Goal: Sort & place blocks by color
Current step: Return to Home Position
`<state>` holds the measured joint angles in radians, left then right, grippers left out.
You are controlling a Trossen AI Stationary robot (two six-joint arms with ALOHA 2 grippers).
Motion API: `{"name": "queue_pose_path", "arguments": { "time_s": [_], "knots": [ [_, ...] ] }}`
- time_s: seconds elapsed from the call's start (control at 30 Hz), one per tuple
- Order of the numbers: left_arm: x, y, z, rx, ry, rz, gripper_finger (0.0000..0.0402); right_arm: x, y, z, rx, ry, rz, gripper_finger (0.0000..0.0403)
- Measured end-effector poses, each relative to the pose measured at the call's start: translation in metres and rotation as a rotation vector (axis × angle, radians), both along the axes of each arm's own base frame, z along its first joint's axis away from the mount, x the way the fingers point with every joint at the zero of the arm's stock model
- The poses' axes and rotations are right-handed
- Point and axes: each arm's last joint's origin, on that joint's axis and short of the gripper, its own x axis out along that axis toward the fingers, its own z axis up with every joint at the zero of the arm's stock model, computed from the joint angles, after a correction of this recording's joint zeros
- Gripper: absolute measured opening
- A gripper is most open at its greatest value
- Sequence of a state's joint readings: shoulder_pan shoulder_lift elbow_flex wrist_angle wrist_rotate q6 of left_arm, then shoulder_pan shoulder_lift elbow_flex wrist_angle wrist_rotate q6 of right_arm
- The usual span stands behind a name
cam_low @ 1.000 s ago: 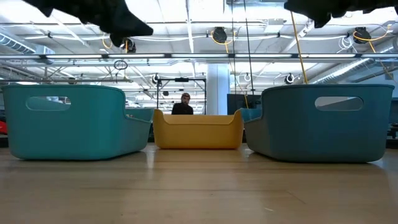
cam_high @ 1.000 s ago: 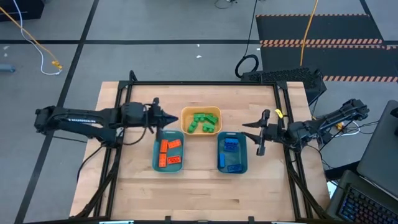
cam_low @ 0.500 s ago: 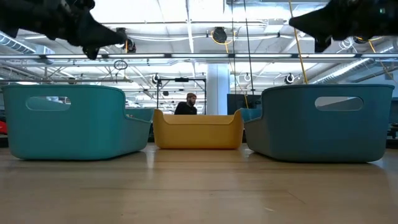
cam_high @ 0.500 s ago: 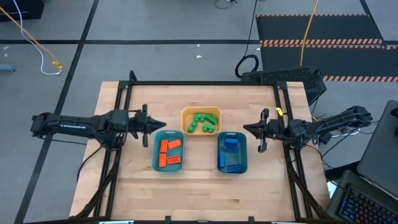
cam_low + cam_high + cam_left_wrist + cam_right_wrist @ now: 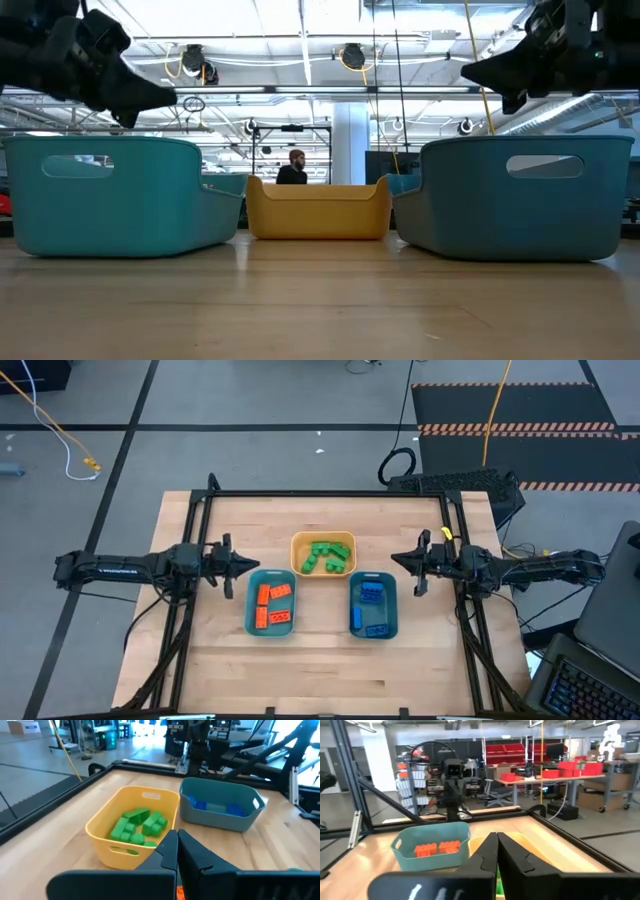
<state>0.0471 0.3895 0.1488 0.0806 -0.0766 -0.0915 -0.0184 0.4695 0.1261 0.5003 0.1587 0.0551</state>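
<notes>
Your studded plastic bricks sit sorted mid-frame: orange blocks (image 5: 271, 606) in the smooth left teal bin (image 5: 249, 606), green blocks (image 5: 325, 555) in the round-cornered yellow bin (image 5: 297, 553) above, blue blocks (image 5: 372, 608) in the right teal bin (image 5: 395, 606), on the pale plank counter (image 5: 320, 670). Your left pincer (image 5: 243, 564) hangs left of the bins, your right pincer (image 5: 405, 564) right of them, both pinched closed. White lettering on the left arm (image 5: 112, 569) is too small to read.

The left gripper (image 5: 246, 565) is drawing back toward the left edge of the desk (image 5: 320, 670), away from the bins. The right gripper (image 5: 396, 559) is lowering a little to the right of the bins.
</notes>
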Motion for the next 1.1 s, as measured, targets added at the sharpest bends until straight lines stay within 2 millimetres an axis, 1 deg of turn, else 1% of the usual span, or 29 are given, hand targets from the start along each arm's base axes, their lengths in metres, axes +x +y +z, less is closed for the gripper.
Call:
{"name": "queue_pose_path", "arguments": {
  "time_s": [0.17, 0.3, 0.43, 0.53, 0.7, 0.9, 1.1],
  "knots": [
    [-0.006, 0.000, -0.013, -0.001, -0.004, -0.002, 0.0001, -0.001, -0.006, -0.004, 0.033, 0.025, 0.034, 0.0000],
    [-0.008, 0.000, -0.018, -0.027, -0.019, 0.007, 0.0001, -0.003, -0.008, -0.010, 0.070, -0.011, 0.031, 0.0000],
    [-0.010, 0.000, -0.020, -0.041, -0.026, 0.010, 0.0001, -0.002, -0.006, -0.011, 0.108, -0.038, -0.001, 0.0000],
    [-0.010, 0.000, -0.020, -0.054, -0.028, 0.012, 0.0002, -0.001, -0.003, -0.015, 0.117, 0.005, 0.008, 0.0000],
    [-0.013, 0.000, -0.024, -0.070, 0.010, 0.015, 0.0002, 0.000, 0.002, -0.015, 0.079, 0.012, 0.032, 0.0000],
    [-0.018, 0.000, -0.022, -0.081, -0.024, 0.001, 0.0001, -0.001, 0.004, -0.015, 0.042, 0.020, 0.033, 0.0000],
    [-0.023, -0.001, -0.014, -0.045, -0.112, -0.006, 0.0002, -0.002, 0.004, -0.016, 0.053, 0.029, 0.033, 0.0000]
  ]
}}
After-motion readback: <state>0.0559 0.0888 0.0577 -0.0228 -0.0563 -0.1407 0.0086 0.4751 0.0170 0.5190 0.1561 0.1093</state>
